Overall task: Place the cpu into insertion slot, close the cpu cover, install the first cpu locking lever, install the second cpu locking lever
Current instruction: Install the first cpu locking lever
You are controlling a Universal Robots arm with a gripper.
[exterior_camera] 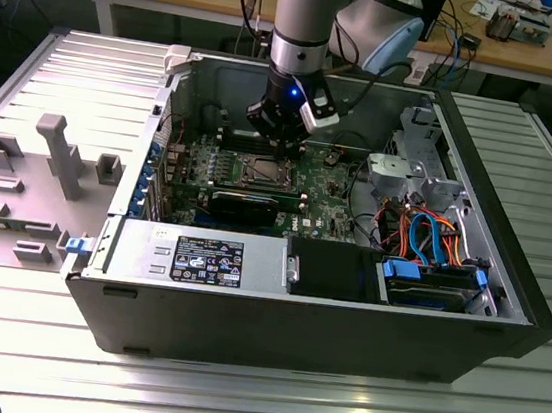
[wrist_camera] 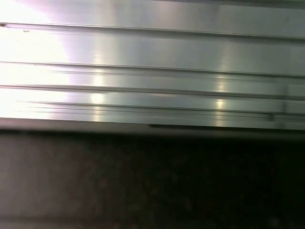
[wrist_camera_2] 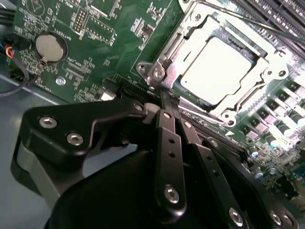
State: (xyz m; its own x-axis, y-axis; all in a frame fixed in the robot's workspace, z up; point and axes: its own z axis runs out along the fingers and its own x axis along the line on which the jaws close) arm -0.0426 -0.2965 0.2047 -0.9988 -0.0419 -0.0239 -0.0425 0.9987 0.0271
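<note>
The computer case (exterior_camera: 294, 309) lies open on the ribbed metal table (exterior_camera: 232, 403); 1 motherboard (wrist_camera_2: 95, 52) is inside. In the second wrist view, 1 cpu (wrist_camera_2: 221, 67) sits in the insertion slot near the board's centre, and 1 cpu cover (wrist_camera_2: 190, 33) lies closed around it. Placement and cover closing appear done; lever status cannot be confirmed. 1 gripper (wrist_camera_2: 164, 93), fingers pressed together and holding nothing visible, stands at the cover's corner.

The silver-topped cpu (wrist_camera_2: 223, 67) lies flat under the closed cpu cover (wrist_camera_2: 267, 76).
</note>
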